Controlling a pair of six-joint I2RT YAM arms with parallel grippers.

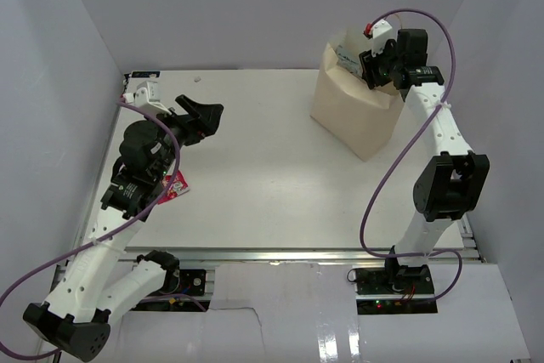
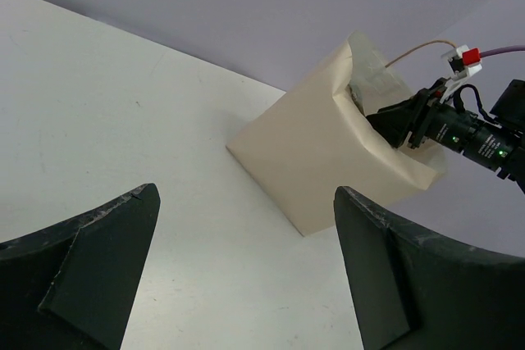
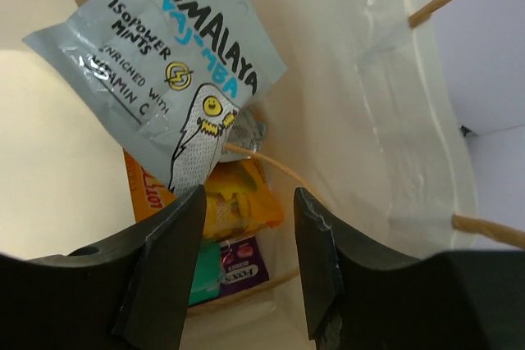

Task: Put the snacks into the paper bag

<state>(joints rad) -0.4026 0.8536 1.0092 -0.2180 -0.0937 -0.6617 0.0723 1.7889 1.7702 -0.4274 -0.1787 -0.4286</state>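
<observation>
Right hand [image 3: 246, 198] at paper bag [image 1: 348, 121] mouth, fingers apart, empty; left hand [image 2: 246, 194] wide apart.
We risk snagging the centre-frame handle [image 3: 262, 161], tipping the bag.

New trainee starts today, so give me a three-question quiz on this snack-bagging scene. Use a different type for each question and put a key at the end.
1. Which claw is at the mouth of the paper bag?
2. True or false: the left claw is open and empty.
3. The red-pink packet lies: A in the bag; B on the table beneath the left arm; C in the left claw.
Key: 1 the right claw; 2 true; 3 B.
</observation>
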